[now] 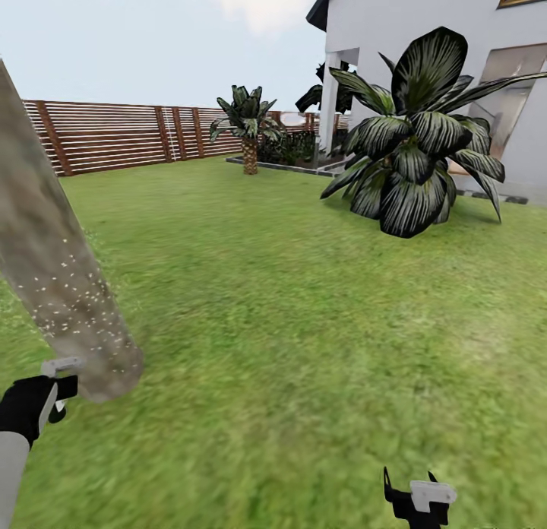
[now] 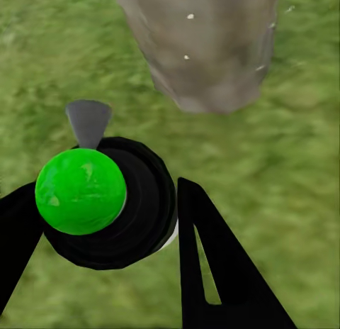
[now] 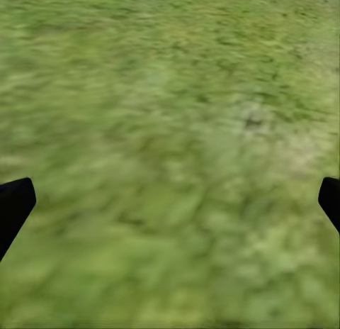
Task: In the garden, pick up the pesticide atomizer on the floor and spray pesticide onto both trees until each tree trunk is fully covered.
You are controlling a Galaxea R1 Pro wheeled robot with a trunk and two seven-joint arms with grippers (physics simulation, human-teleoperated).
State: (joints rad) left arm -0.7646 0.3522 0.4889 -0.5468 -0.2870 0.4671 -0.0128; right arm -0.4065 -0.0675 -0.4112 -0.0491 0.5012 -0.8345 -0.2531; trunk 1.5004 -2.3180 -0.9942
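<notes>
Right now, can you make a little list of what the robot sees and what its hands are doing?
place: grassy garden, wooden fence, house behind
left gripper: shut on the pesticide atomizer, whose top dot shows green
tree trunk: close ahead of left gripper, pale specks on the bark
right gripper: open, over grass
other plants: broad-leaved shrub, small palm
</notes>
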